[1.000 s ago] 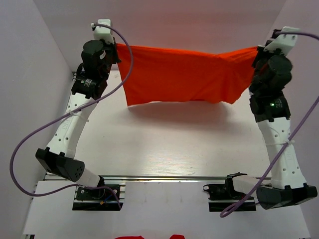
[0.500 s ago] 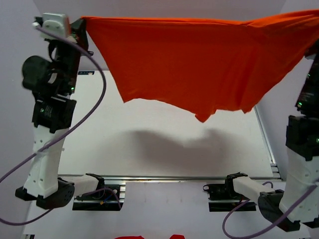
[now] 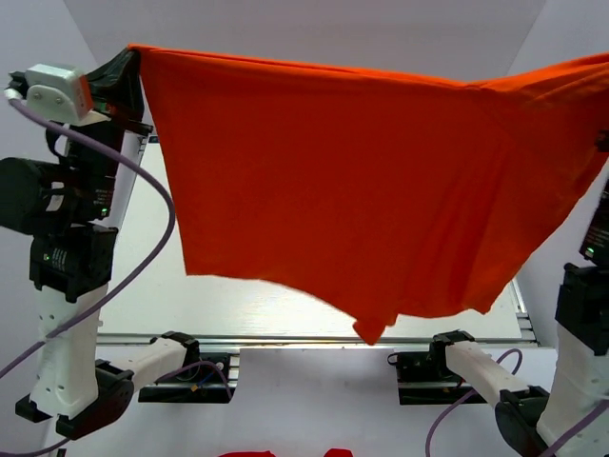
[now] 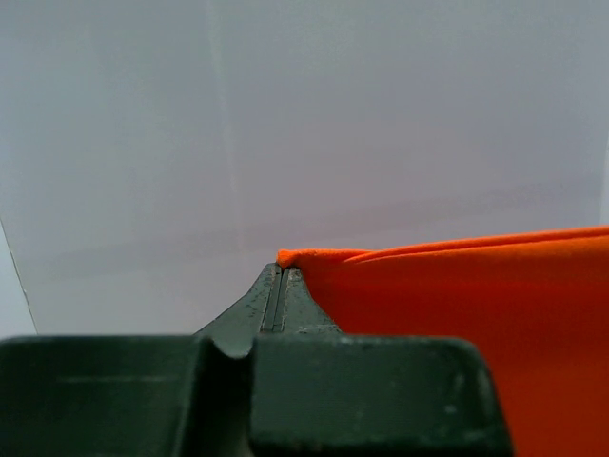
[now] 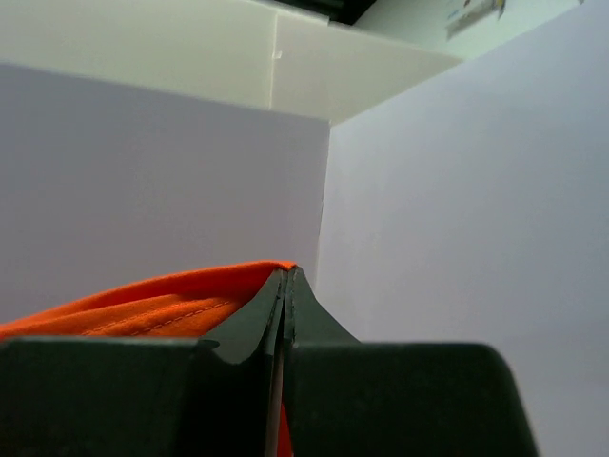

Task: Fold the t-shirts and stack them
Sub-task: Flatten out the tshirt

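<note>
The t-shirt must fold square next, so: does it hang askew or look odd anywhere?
Yes. The t-shirt hangs between the shut left gripper and right gripper, but its bottom edge is uneven, slanting down to a drooping point right of centre. No damage shows.

The t-shirt (image 3: 362, 190) hangs above the table (image 3: 190, 295), one corner in the left fingers (image 4: 252, 314), another in the right fingers (image 5: 314, 328).

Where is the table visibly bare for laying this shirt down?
Bare white table shows in a strip between the hem of the bright orange-red thin-cloth t-shirt and the metal rail, and alongside the left arm. Everything else is hidden behind the shirt held by the left tool and right tool.
</note>
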Robot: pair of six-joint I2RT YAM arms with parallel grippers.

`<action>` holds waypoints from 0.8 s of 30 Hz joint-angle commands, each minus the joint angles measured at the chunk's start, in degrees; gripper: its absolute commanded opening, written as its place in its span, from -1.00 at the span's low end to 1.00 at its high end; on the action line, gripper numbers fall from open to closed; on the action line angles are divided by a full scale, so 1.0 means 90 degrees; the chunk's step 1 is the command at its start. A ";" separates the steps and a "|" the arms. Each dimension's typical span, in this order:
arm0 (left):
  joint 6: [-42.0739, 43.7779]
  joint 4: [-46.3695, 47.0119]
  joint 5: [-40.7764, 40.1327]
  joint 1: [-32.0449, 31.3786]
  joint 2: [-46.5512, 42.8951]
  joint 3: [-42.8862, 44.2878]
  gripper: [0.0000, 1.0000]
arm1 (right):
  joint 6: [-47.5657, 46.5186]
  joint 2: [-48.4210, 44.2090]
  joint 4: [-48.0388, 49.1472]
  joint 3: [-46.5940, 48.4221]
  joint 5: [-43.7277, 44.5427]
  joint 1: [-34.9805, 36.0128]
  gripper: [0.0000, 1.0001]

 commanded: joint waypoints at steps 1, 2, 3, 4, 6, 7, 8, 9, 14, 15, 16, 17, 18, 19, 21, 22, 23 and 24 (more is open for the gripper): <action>-0.0084 -0.0145 -0.0255 0.0080 0.0186 -0.0308 -1.00 | -0.0108 0.0151 0.0292 -0.0461 0.0241 -0.0058 -1.00; -0.0161 -0.0145 -0.0342 0.0080 0.0254 -0.0386 -1.00 | -0.0098 0.0171 0.0331 -0.0636 0.0270 -0.0039 -1.00; -0.0239 -0.0145 -0.0430 0.0080 0.0313 -0.0474 -1.00 | -0.0059 0.0191 0.0350 -0.0744 0.0338 -0.0029 -1.00; -0.0298 -0.0145 -0.0547 0.0080 0.0313 -0.0659 -1.00 | 0.0018 0.0269 0.0380 -0.1132 0.0368 -0.0039 -1.00; -0.0483 -0.0145 -0.0694 0.0080 0.0313 -0.1242 -1.00 | 0.0077 0.0269 0.0496 -0.1495 0.0513 -0.0049 -1.00; -0.0610 0.0029 -0.0946 0.0080 0.0207 -0.1556 -1.00 | 0.0310 0.0211 0.0594 -0.2281 0.0563 -0.0039 -1.00; -0.0746 0.0185 -0.1074 0.0080 0.0129 -0.1897 -1.00 | 0.0380 0.0191 0.1107 -0.2607 0.0612 -0.0049 -1.00; -0.0854 0.0342 -0.1075 0.0080 0.0060 -0.2500 -1.00 | 0.0526 0.0133 0.1286 -0.2901 0.0622 -0.0058 -1.00; -0.1412 0.0509 -0.1631 0.0080 0.0128 -0.3530 -1.00 | 0.1579 0.0570 0.1591 -0.4610 0.0437 -0.0059 -1.00; -0.1479 0.0587 -0.1699 0.0080 0.0244 -0.3928 -1.00 | 0.1659 0.0669 0.1581 -0.4864 0.0417 -0.0059 -1.00; -0.1548 0.0665 -0.1874 0.0080 0.0313 -0.4106 -1.00 | 0.1708 0.0795 0.1581 -0.4992 0.0359 -0.0078 -1.00; -0.1616 0.0801 -0.1934 0.0080 0.0400 -0.4263 -1.00 | 0.1950 0.1038 0.1620 -0.5235 0.0368 -0.0078 -1.00; -0.1675 0.0860 -0.2022 0.0080 0.0537 -0.4419 -1.00 | 0.2011 0.1331 0.1649 -0.5286 0.0320 -0.0078 -1.00; -0.1675 0.0938 -0.2109 0.0080 0.0847 -0.4478 -1.00 | 0.2040 0.1479 0.1640 -0.5296 0.0155 -0.0097 -1.00; -0.1734 0.1143 -0.2207 0.0139 0.1220 -0.4537 -1.00 | 0.2197 0.2073 0.1659 -0.5209 -0.0129 -0.0088 -1.00; -0.1734 0.1144 -0.2208 0.0139 0.1405 -0.4538 -1.00 | 0.2245 0.2347 0.1630 -0.5131 -0.0275 -0.0117 -1.00; -0.1734 0.1289 -0.2314 0.0139 0.1813 -0.4538 -1.00 | 0.2265 0.2494 0.1620 -0.5005 -0.0402 -0.0098 -1.00; -0.1792 0.1349 -0.2518 0.0139 0.2001 -0.4480 -1.00 | 0.2314 0.2854 0.1601 -0.4829 -0.0500 -0.0098 -1.00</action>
